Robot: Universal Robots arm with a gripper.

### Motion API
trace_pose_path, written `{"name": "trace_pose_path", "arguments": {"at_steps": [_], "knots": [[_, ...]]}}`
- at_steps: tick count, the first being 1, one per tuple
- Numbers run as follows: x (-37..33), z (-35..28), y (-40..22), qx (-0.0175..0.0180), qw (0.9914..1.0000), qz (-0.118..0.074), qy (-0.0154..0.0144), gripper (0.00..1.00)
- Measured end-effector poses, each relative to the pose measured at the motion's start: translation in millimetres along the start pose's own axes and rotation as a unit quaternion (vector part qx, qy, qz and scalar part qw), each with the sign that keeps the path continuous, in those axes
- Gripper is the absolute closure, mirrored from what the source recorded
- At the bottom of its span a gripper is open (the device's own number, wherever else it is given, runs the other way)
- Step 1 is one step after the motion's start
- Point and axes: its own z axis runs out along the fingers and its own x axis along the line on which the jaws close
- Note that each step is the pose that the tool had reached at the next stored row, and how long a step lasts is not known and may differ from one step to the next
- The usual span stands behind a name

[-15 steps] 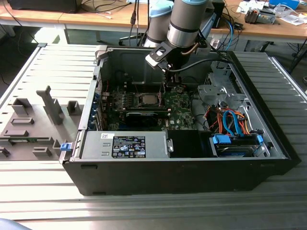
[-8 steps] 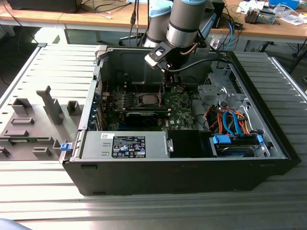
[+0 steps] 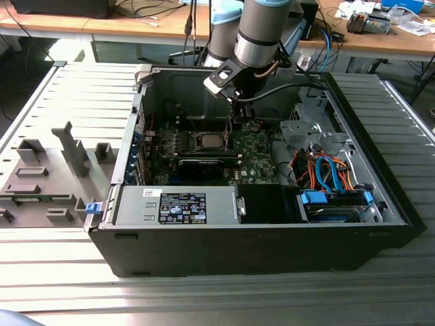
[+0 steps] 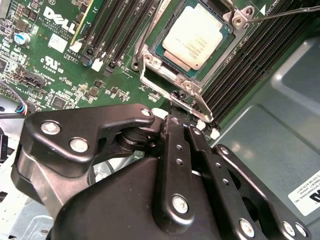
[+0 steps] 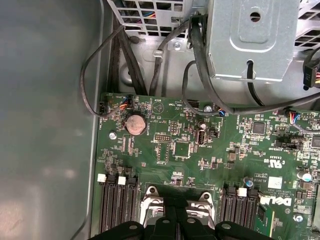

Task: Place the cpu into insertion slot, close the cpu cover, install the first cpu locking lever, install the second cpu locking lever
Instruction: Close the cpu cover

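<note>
The cpu, a square chip with a silver-grey top, lies flat in its place on the green board; the insertion slot is hidden beneath it. In the exterior view the cpu sits mid-board inside the open case. The cpu cover, a silvery frame, stands raised open beside the chip, whose top is uncovered. A thin locking lever rod runs off from one socket corner. My gripper is shut, its fingertips at the cover's near edge. It hangs just to the exterior view's right of the socket, gripper.
Black memory slots flank the socket on both sides. A grey drive cage and dark cables lie beyond the board. The case wall is close. A black graphics card and the power supply sit nearer the front.
</note>
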Motion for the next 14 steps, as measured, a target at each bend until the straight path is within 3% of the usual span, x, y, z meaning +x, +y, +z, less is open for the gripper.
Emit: {"name": "trace_pose_path", "arguments": {"at_steps": [14], "knots": [[0.5,0.7,-4.8,0.0000,1.00000,0.000,0.0000,0.89]]}}
